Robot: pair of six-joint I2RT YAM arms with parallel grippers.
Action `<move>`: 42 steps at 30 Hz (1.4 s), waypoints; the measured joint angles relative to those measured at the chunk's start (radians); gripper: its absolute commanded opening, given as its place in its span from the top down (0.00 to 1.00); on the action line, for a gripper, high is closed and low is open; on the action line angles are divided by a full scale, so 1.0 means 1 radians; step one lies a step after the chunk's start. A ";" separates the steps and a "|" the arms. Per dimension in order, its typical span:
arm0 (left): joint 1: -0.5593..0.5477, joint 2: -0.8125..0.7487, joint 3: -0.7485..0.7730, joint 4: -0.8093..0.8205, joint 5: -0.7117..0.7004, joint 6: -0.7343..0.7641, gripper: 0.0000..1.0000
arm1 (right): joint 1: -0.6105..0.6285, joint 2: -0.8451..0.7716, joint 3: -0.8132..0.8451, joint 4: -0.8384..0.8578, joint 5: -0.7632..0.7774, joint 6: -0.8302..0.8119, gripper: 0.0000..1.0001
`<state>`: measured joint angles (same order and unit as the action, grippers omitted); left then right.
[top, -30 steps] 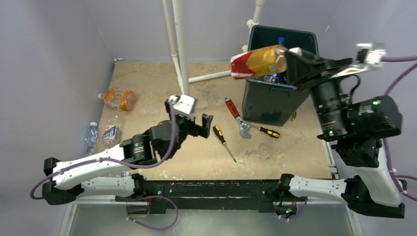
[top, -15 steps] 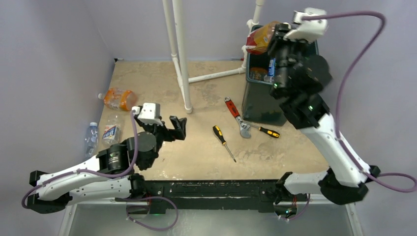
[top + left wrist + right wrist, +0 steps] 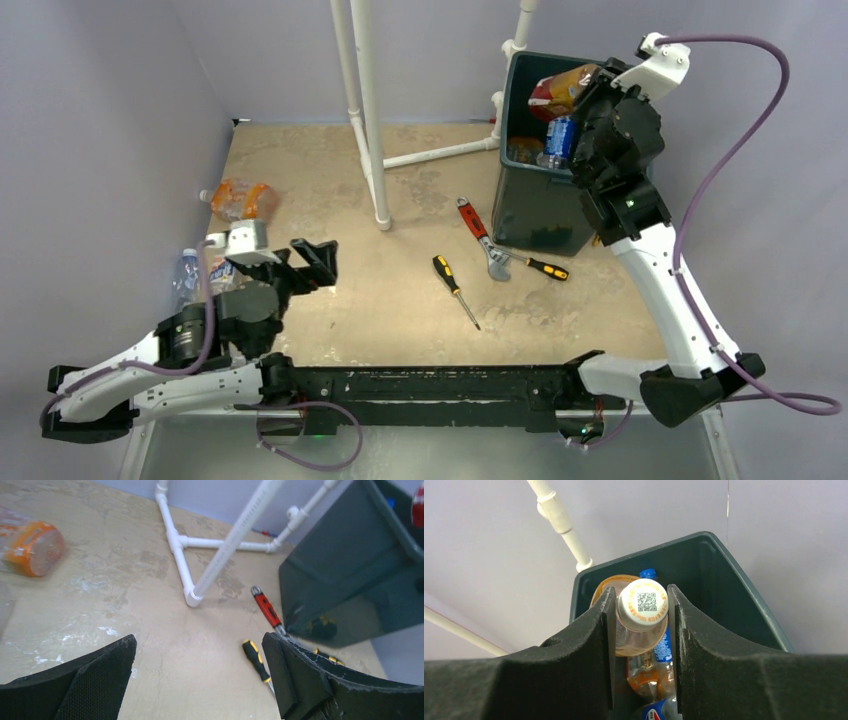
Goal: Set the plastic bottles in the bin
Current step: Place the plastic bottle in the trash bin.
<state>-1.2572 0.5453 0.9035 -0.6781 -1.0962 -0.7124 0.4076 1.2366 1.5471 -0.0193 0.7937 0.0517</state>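
Observation:
My right gripper is shut on an orange-tinted bottle with a red label. It holds the bottle tilted over the open top of the dark green bin. In the right wrist view the bottle's white cap sits between the pads, above the bin, where other bottles lie. My left gripper is open and empty, high over the table's left side. An orange bottle lies far left. A clear bottle and a crushed one lie beside the left arm.
A red-handled wrench and two yellow-and-black screwdrivers lie on the table in front of the bin. A white pipe frame stands upright at mid-table. Grey walls close in the left, back and right.
The right arm has lowered the bottle over the bin's opening. The left arm has drawn back leftward toward the loose bottles, still open.

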 measured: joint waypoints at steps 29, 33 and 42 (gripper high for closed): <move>0.000 0.261 0.158 -0.233 -0.251 -0.183 0.01 | -0.113 -0.036 -0.113 -0.160 -0.287 0.225 0.01; 0.000 0.304 0.145 -0.200 -0.242 -0.167 0.01 | -0.113 -0.162 -0.082 -0.160 -0.409 0.240 0.01; 0.207 0.398 0.123 -0.187 -0.135 -0.139 0.01 | -0.073 -0.386 -0.272 0.019 -1.108 0.304 0.06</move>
<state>-1.0504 0.9432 1.0267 -0.8654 -1.2316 -0.8513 0.3344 0.8509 1.2755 -0.0002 -0.3141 0.3553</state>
